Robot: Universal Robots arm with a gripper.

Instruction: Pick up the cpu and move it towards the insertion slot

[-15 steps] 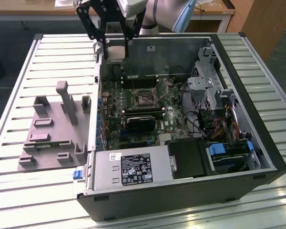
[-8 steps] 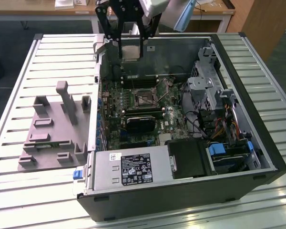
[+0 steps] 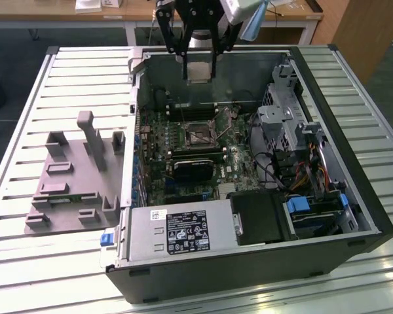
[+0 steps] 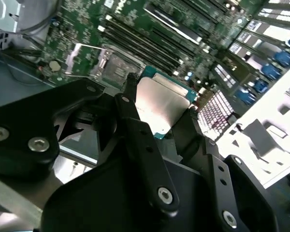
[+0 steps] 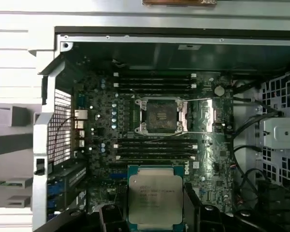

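The black two-fingered gripper [image 3: 199, 70] hangs above the far edge of the open black computer case [image 3: 354, 190], its fingers closed just wide enough to clamp the flat square cpu with a silvery-white metal top and thin green rim [image 3: 199, 72] by two opposite edges. In the second wrist view the gripper [image 4: 159, 113] shows one black finger [image 4: 130, 104] pressed on one edge of the cpu [image 4: 162, 106] and the other on the opposite edge, with the chip's metal top bare between them. In the first wrist view the cpu [image 5: 155, 197] sits level, held at its sides by the gripper [image 5: 155, 203].

The cpu is in the air over the green motherboard [image 3: 160, 140], clear of everything below. The insertion slot, a square socket with a shiny silver metal frame and dark centre [image 5: 160, 115], lies on the board between two banks of long black memory slots [image 5: 154, 81], well apart from the chip; in the exterior view the socket [image 3: 200, 134] sits nearer the camera than the gripper.

On the exterior view's left, a grey plastic fixture with upright blocks [image 3: 75, 176] rests on the slatted metal table [image 3: 26, 261] beside the case.
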